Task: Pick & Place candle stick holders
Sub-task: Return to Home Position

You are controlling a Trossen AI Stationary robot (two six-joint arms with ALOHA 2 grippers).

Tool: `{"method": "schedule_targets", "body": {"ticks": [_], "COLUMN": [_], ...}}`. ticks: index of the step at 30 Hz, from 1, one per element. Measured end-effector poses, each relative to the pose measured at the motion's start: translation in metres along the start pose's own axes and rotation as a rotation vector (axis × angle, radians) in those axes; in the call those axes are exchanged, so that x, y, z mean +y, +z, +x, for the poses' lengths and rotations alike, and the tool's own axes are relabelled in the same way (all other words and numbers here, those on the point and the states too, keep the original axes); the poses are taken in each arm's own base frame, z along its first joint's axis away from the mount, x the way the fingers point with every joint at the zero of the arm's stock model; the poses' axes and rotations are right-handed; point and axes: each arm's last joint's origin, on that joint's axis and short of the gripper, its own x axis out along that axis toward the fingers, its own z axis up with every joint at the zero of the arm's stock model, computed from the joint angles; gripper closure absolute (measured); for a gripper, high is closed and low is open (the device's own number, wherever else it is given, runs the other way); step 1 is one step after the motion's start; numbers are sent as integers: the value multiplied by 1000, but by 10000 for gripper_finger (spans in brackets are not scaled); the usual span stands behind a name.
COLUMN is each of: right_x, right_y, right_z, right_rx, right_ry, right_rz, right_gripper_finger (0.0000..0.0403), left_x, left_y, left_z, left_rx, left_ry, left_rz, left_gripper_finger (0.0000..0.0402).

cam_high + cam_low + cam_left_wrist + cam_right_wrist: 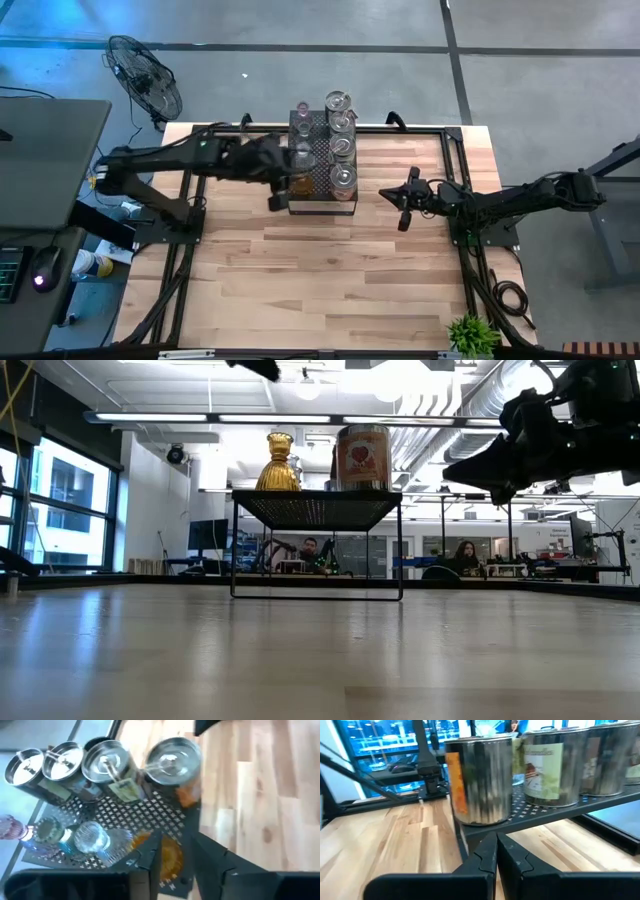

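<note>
A black perforated stand [318, 207] sits at the table's far middle. On it stand a row of silvery tin holders [343, 178], clear glass holders [92, 836], a pinkish one [9, 827] and an amber one [300, 184] at the near left corner. The amber holder shows upright on the stand in the low view [279, 463]. My left gripper [176, 837] is open above the amber holder [170, 856], one finger on either side, apart from it. My right gripper [403, 205] is shut and empty, right of the stand; its wrist view [496, 845] faces the nearest tin [480, 780].
The stand [316, 505] is raised on thin legs. Black frame rails run along the table's left, right and far edges. A fan [145, 75] stands beyond the far left corner. Bare wood lies on the near half [320, 290]. People sit in the room behind [466, 552].
</note>
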Motion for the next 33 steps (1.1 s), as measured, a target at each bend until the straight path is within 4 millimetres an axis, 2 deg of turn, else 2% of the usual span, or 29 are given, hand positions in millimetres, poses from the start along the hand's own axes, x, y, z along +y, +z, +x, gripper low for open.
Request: {"method": "schedule_targets", "body": {"ticks": [4, 8, 13, 17, 22, 30, 33], "right_x": [1, 2, 1, -5, -12, -20, -24], "right_y": [0, -1, -2, 2, 14, 22, 25], "right_z": [0, -1, -3, -5, -11, -32, -38], "right_rx": [7, 24, 57, 94, 125, 98, 67], "right_ry": [36, 73, 119, 74, 29, 137, 129], "right_rz": [8, 2, -4, -4, -64, -104, -104], "right_gripper_finger": [402, 402, 402, 402, 403, 403, 403], "left_x": [-11, -19, -20, -18, -16, -15, -16], "left_y": [-26, -73, -132, -167, -198, -232, -244], "left_z": [-13, -7, -1, -1, -1, 4, 7], "left_rx": [-106, -223, -380, -455, -510, -561, -572], "left_ry": [-40, -76, -96, -95, -78, -39, -34], "left_rz": [21, -22, -113, -162, -206, -239, -253], "left_gripper_finger": [352, 395, 394, 400, 400, 401, 401]}}
